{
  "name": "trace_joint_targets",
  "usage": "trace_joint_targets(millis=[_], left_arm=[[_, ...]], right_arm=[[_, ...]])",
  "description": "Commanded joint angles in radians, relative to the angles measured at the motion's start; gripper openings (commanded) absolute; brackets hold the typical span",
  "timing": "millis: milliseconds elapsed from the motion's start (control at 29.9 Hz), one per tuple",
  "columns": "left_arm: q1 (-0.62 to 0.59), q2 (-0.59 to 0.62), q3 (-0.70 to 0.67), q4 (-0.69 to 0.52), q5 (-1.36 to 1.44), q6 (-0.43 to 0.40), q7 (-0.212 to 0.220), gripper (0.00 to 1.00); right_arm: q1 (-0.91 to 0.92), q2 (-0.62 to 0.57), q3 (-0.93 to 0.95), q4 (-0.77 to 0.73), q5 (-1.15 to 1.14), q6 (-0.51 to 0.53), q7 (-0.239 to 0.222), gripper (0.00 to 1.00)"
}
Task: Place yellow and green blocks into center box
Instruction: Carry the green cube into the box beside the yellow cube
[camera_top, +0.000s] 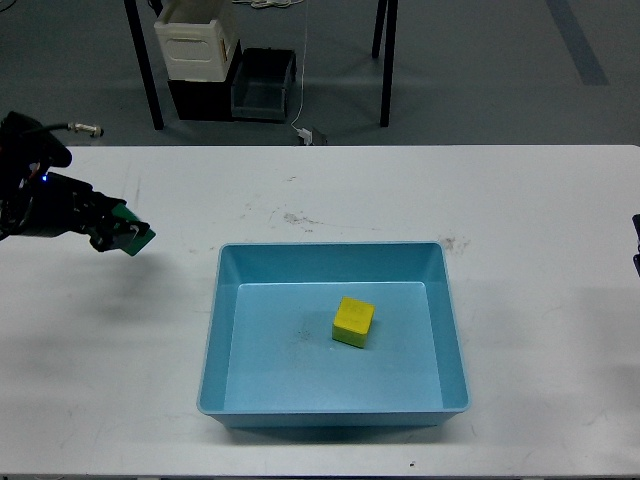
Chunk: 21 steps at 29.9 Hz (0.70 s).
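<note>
The green block (138, 238) is mostly hidden by the left pincer (125, 236) that grips it near the counter's left edge; only a corner and one face show. The left arm (40, 200) is cut off by the picture's left edge. Of the right arm (636, 245) only a dark sliver shows at the right edge, the tips of its open pincer. The counter (520, 210) runs past two picture edges.

yellow block (353, 321) in tray (330, 257); left jaws (128, 234) grip green block (139, 239).

lab: bare white worktable (520, 220), grey floor (480, 70), storage bins (262, 85).
</note>
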Motion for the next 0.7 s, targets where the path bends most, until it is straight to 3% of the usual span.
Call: trace_joint_targets(millis=[0,234,434,668], left_arm=[[-0.074,-0.002,0.001,-0.093,-0.152,-0.006,0.000,0.32],[-0.155,-0.071,0.012,-0.244,-0.131,-0.023,0.000,0.32],[-0.175,-0.219,0.017,-0.245,0.103,-0.110,0.000,0.32],[-0.172,-0.336,0.055,-0.233,0.158,-0.110,0.000,0.34]], right_arm=[[-0.010,0.000,-0.003,0.000,0.000,-0.005,0.000,0.97],[-0.019,0.000,-0.006,-0.004,0.000,-0.028,0.000,0.98],[-0.041,0.000,-0.012,-0.006,0.000,-0.032,0.000,0.98],[-0.041,0.003,-0.015,-0.008,0.000,-0.032,0.000,0.98]])
